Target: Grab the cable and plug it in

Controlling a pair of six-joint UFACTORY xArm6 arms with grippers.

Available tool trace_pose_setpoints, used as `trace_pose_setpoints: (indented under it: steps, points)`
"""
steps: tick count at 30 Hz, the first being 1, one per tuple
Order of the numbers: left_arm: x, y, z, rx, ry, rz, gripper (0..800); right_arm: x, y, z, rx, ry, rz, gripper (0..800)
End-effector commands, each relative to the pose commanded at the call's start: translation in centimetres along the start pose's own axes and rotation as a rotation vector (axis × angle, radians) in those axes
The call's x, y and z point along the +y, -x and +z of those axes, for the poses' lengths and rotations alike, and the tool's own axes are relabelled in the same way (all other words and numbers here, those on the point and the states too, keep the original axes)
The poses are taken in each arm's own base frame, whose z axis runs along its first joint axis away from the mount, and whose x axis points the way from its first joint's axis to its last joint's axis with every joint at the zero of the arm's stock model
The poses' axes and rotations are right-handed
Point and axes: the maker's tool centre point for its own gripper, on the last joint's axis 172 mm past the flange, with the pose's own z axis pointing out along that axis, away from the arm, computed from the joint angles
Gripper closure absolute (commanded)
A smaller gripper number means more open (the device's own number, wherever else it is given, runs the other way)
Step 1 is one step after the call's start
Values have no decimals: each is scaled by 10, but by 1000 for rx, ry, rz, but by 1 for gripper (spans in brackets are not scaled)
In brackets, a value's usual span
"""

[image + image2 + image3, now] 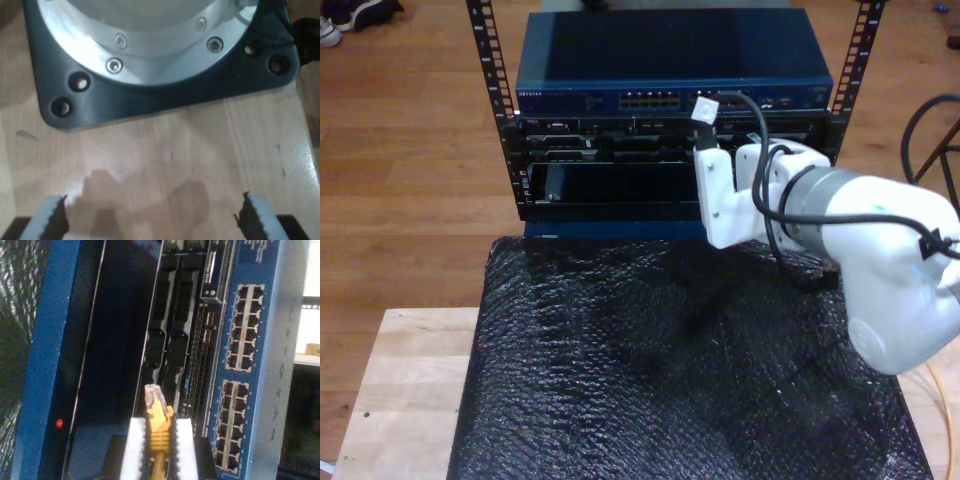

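Wood floor, a rack (670, 110) of network gear behind a table draped in black bubble wrap (670, 370); my second gripper (159, 440) is up at the rack's front face, jaws clamped on the cable (159, 432) just behind its clear plug (154, 396), which points at the switch (240, 365). Cable's light and floppy, plug tab looks brittle, so holding the stiff yellow boot seems right. My first gripper (152, 220) hangs with jaws apart over bare wood tabletop near an arm base (165, 75).

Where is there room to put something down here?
The black bubble wrap lies bare from the rack's foot to the near edge. A light wood strip is bare at the exterior view's left. It is crowded by the blue switch, where my second gripper holds the cable.
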Motion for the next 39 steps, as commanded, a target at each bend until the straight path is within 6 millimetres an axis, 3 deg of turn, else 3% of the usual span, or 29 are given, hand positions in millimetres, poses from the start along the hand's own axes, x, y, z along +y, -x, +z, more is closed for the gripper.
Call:
trace_pose_setpoints:
  steps: [4,9,13,21,25,28,32,39]
  points:
    - [0,0,0,0,0,0,0,-8,-13,-3,36,11,-53,799]
    - [0,0,0,0,0,0,0,20,-31,-17,97,132,-77,799]
    - [0,0,0,0,0,0,0,19,-25,-6,90,121,-67,800]
    - [0,0,0,0,0,0,0,43,-23,12,93,148,-77,800]
    - [0,0,0,0,0,0,0,34,-25,25,107,142,-67,800]
    - [0,0,0,0,0,0,0,50,-32,19,146,232,-50,800]
    - [0,0,0,0,0,0,0,41,-35,23,189,302,2,800]
    - [0,0,0,0,0,0,0,48,-9,22,152,416,123,799]
